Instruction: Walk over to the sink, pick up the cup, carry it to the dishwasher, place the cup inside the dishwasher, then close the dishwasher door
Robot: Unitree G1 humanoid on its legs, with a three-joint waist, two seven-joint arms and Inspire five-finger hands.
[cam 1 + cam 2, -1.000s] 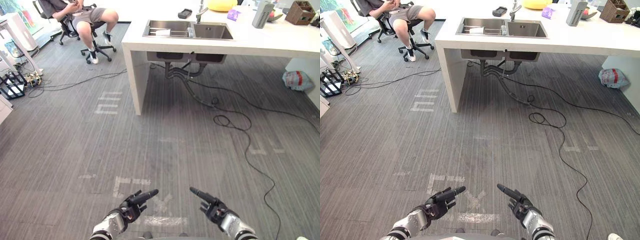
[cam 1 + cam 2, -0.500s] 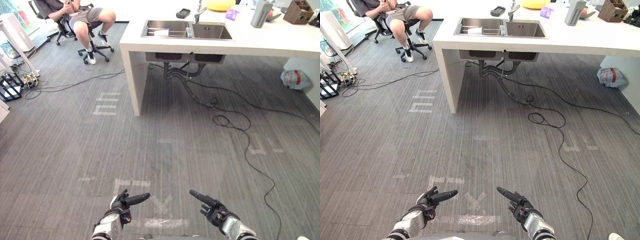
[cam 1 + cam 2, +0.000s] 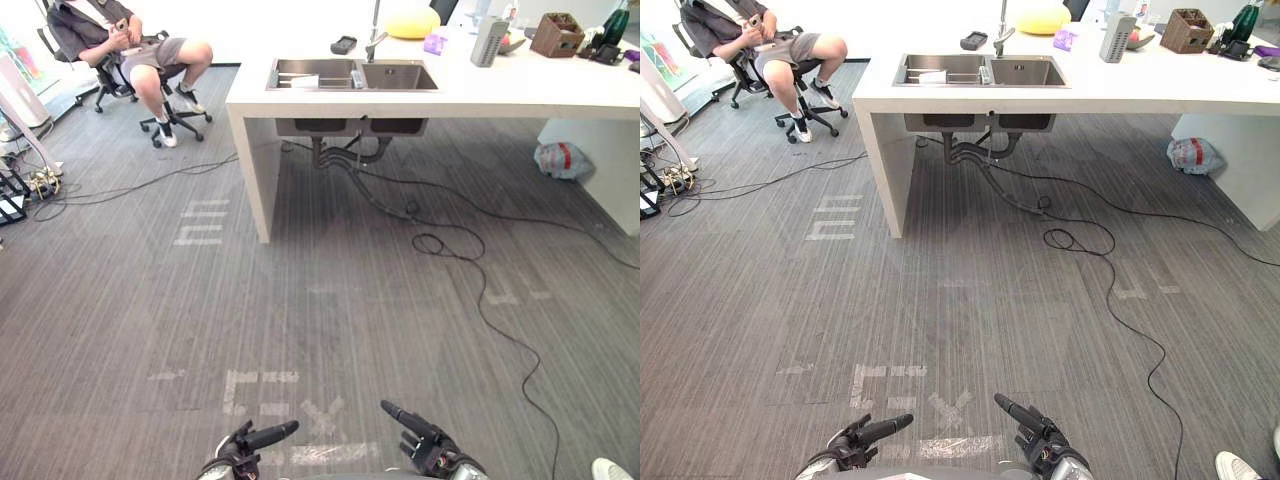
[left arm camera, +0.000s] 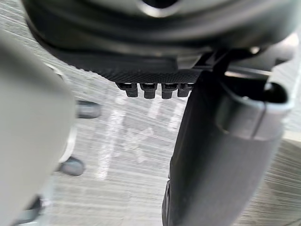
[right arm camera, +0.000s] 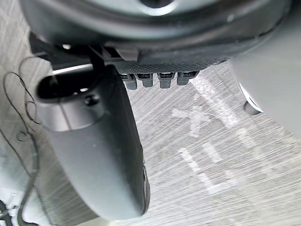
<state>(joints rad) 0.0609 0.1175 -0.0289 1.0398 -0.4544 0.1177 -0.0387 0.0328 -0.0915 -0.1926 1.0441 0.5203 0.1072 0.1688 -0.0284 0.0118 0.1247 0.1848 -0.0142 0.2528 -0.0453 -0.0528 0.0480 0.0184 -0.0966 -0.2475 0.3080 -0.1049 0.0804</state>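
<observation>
You have wide grey ribbed carpet open between you and the white counter, whose slab leg stands at its left corner; a person sits well left of it; the cup, small and pale, lies in the left basin of the steel sink; your left robot hand and right robot hand hang low, fingers straight and spread, holding nothing.

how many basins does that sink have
2. The left basin is nearest the counter's end, with a white object lying in it; the right basin adjoins it, by the faucet. Their near walls hide part of each floor.
</observation>
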